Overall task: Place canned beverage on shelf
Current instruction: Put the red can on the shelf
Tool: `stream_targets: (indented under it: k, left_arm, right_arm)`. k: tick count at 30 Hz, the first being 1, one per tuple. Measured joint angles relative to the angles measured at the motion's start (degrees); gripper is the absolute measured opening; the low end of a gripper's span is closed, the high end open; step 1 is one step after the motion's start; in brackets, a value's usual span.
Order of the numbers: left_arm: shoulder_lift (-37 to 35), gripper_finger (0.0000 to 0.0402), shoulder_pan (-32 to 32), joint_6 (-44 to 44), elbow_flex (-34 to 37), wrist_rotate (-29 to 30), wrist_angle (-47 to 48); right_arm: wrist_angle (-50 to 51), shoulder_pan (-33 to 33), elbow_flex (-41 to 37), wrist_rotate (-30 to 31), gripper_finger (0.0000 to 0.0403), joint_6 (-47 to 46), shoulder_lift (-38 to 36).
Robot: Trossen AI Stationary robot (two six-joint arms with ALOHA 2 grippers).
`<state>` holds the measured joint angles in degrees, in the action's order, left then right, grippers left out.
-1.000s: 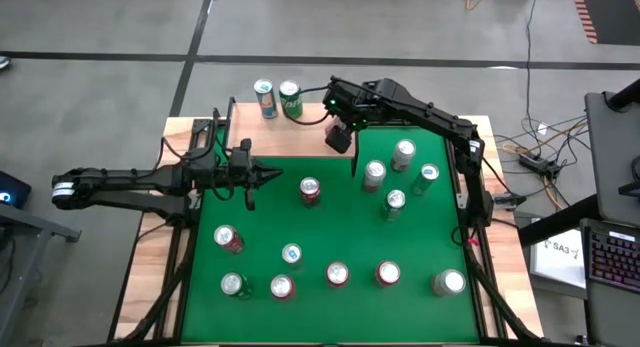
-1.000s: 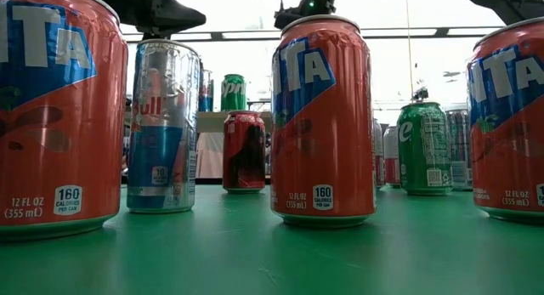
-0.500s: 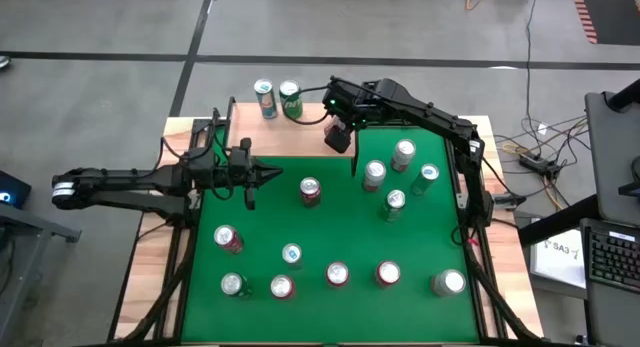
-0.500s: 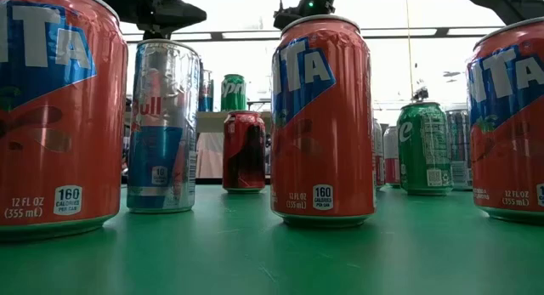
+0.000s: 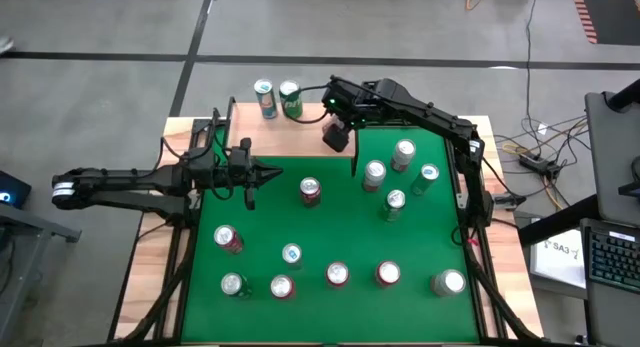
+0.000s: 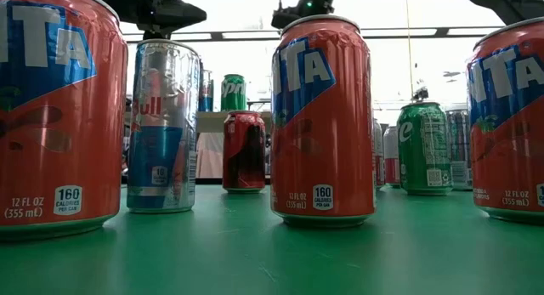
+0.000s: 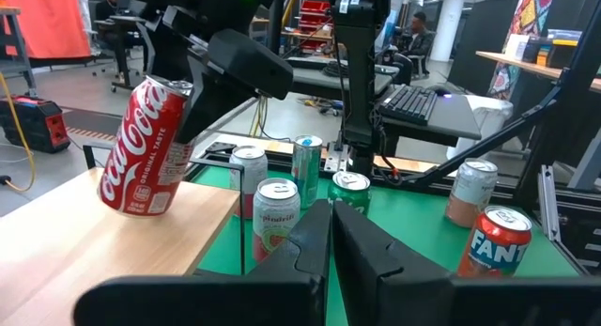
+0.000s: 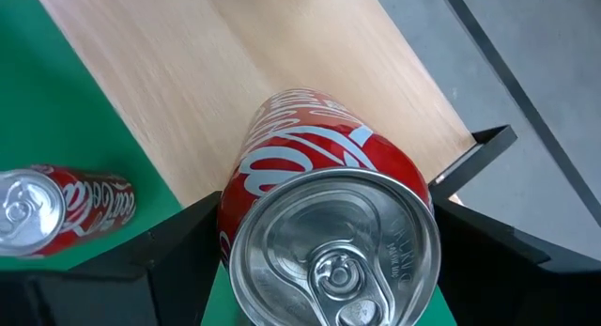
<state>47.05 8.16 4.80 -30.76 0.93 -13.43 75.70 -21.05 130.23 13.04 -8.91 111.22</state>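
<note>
My right gripper (image 5: 337,136) is shut on a red Coca-Cola can (image 7: 148,147) and hangs over the right part of the light-wood shelf (image 5: 305,127), at the table's far edge. The can is tilted, with its bottom end just above the board (image 7: 103,241). On the far left of the shelf stand a blue can (image 5: 264,96) and a green can (image 5: 290,97). My left gripper (image 5: 272,172) hovers shut and level over the left side of the green table (image 5: 340,237), pointing toward the right. My right gripper pinches the Coca-Cola can's side wall (image 8: 231,218) near its top end, one finger (image 8: 169,256) on each side. The fingers slant down from above. The can leans with its lid (image 8: 333,246) toward the wrist and its bottom end (image 7: 136,206) low over the shelf; whether it touches the board I cannot tell.
Several cans stand on the green table: a red one (image 5: 310,190) near the middle, a group (image 5: 397,177) at the right, and a row (image 5: 337,275) along the near edge. A black post (image 5: 354,152) stands at the shelf's near right corner.
</note>
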Motion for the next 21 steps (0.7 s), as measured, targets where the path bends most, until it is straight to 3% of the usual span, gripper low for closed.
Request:
stream_targets:
  k: [21]
  left_arm:
    - [0.0, 0.0, 0.0, -0.97, 0.0, 0.0, 0.02]
  right_arm:
    - [-0.26, 0.01, -0.13, 0.0, 0.0316, -0.04, 0.02]
